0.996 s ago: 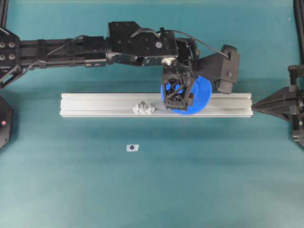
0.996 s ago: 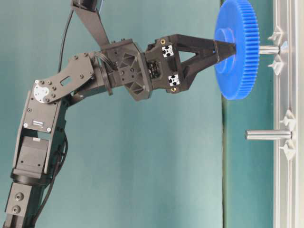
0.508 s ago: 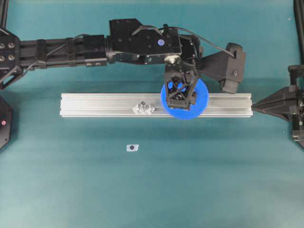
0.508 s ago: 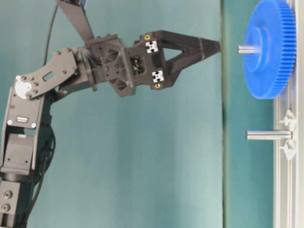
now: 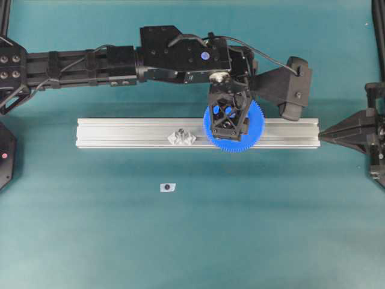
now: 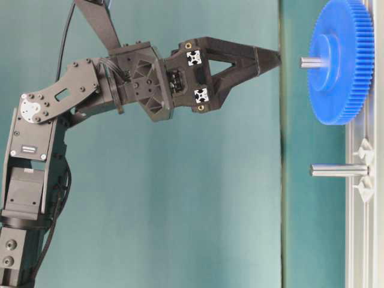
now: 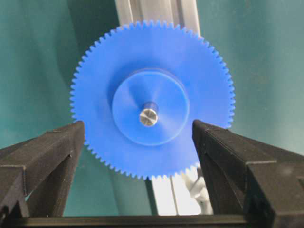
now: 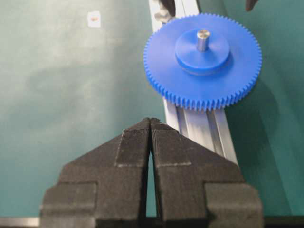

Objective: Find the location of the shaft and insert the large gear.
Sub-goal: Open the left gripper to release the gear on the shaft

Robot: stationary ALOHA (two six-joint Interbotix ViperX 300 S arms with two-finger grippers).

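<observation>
The bright blue toothed plastic large gear (image 7: 151,99) sits threaded on the slim silvery shaft (image 7: 148,117) on the aluminium rail (image 5: 132,133) — left gripper (image 6: 271,59) hovers above, fingers apart, touching nothing. Right gripper (image 8: 150,124) rests pressed together, well right.

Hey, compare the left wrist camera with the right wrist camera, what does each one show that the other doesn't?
Only the left wrist view shows the left pincer open, its fingers standing either side of the large gear without touching it, seen face-on. Only the right wrist view shows the right pincer shut, away from the gear, plus a small white tag on the table. Both show the blue gear seated on the shaft, whose silver tip pokes through the hub, above the aluminium rail.
</observation>
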